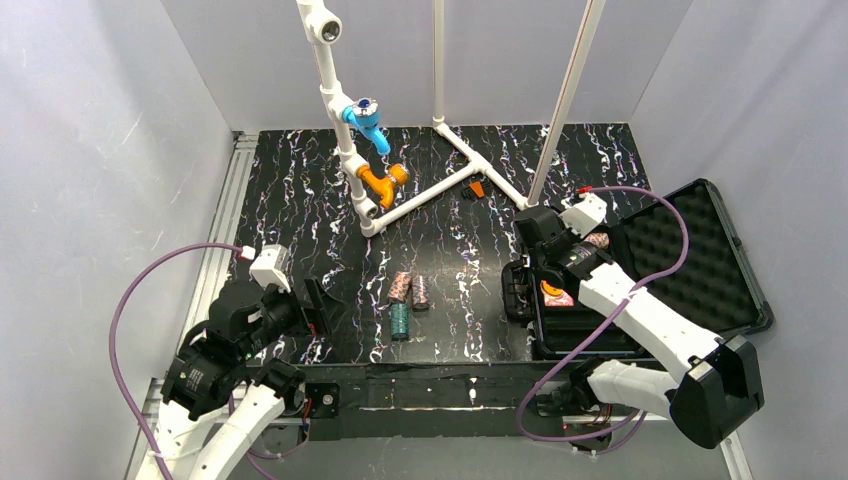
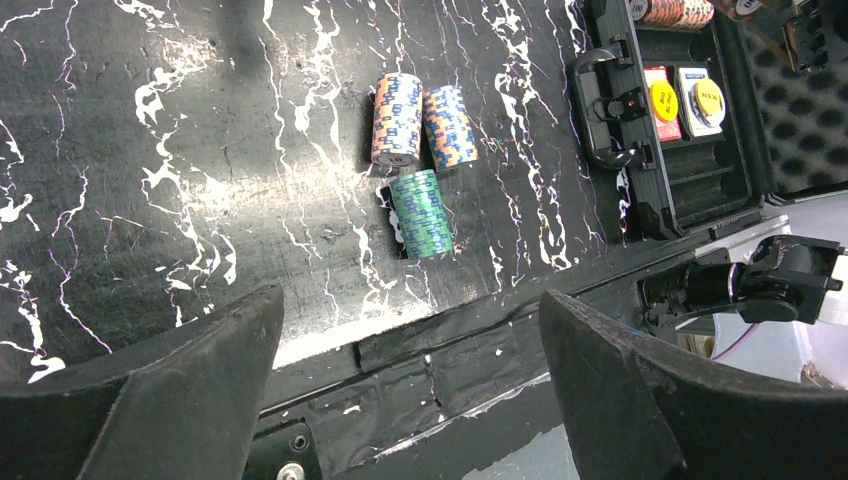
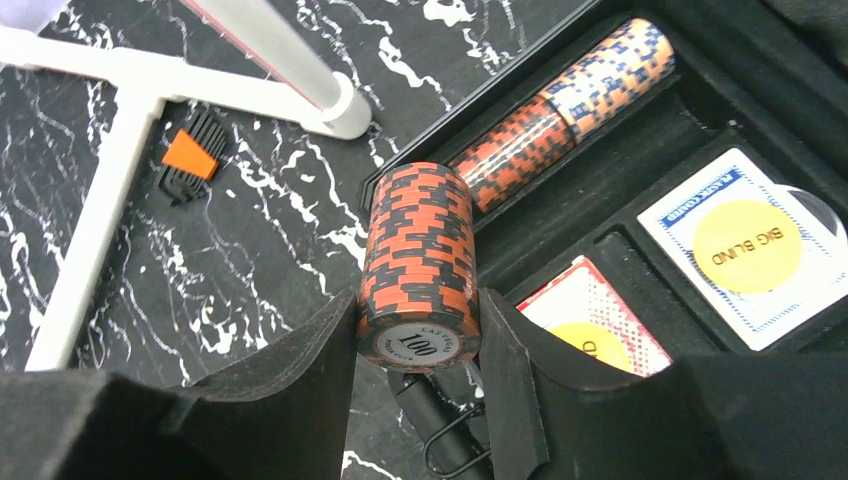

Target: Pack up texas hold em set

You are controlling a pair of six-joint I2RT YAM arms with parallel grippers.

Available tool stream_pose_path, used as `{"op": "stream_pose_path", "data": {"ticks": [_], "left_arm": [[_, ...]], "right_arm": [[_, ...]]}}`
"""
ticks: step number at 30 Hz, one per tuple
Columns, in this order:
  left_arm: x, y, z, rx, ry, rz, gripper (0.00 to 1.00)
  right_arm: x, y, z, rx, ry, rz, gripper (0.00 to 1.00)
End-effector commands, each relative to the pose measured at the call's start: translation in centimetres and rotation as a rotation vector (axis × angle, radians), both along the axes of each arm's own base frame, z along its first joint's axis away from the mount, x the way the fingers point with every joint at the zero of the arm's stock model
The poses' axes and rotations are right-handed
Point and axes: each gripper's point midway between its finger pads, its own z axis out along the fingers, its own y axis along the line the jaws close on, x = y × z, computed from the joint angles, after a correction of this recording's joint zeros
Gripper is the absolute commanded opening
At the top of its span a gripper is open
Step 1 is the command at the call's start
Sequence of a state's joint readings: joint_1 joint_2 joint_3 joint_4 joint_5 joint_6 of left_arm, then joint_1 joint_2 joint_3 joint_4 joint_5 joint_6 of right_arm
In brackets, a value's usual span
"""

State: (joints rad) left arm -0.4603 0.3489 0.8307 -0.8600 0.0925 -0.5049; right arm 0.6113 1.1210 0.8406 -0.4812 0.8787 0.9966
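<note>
My right gripper point(image 3: 418, 345) is shut on an orange-and-black chip stack point(image 3: 420, 260), held over the handle edge of the open black case point(image 3: 560, 215). A row of chips point(image 3: 565, 110) lies in the case's far slot. Below it sit two card decks, one red point(image 3: 590, 330) and one white point(image 3: 700, 210) with a yellow button on top. On the table lie two reddish stacks point(image 2: 396, 118) point(image 2: 449, 126) and a teal stack point(image 2: 421, 212). My left gripper point(image 2: 412, 330) hangs open and empty over the table's near edge, short of them.
A white pipe frame point(image 1: 400, 150) with blue and orange fittings stands at the back of the table. A small orange-and-black piece point(image 3: 190, 155) lies beside its foot. The case's foam lid point(image 1: 690, 255) lies open to the right. Grey walls close in three sides.
</note>
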Motion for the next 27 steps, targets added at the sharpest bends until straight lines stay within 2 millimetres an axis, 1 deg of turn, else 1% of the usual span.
{"op": "stream_pose_path", "data": {"ticks": [1, 5, 12, 16, 21, 27], "left_arm": [[0.2, -0.3, -0.2, 0.013, 0.004, -0.019, 0.98], [0.2, -0.3, -0.2, 0.013, 0.006, -0.020, 0.98], [0.3, -0.4, -0.4, 0.016, 0.015, -0.022, 0.98], [0.3, -0.4, -0.4, 0.016, 0.017, -0.023, 1.00], [0.3, -0.5, -0.5, 0.017, 0.023, -0.031, 0.99], [0.3, -0.6, -0.6, 0.017, 0.027, -0.035, 0.99]], "right_arm": [[1.3, -2.2, 4.4, 0.028, -0.158, -0.149, 0.01], [1.2, -3.3, 4.2, 0.019, -0.155, -0.187, 0.01], [0.3, -6.2, 3.9, -0.012, -0.146, -0.284, 0.01], [-1.0, -7.7, 3.8, -0.019, -0.137, -0.351, 0.01], [-1.5, -8.6, 3.2, -0.018, -0.143, -0.375, 0.01], [-1.3, -9.8, 1.8, -0.034, -0.128, -0.403, 0.01]]}}
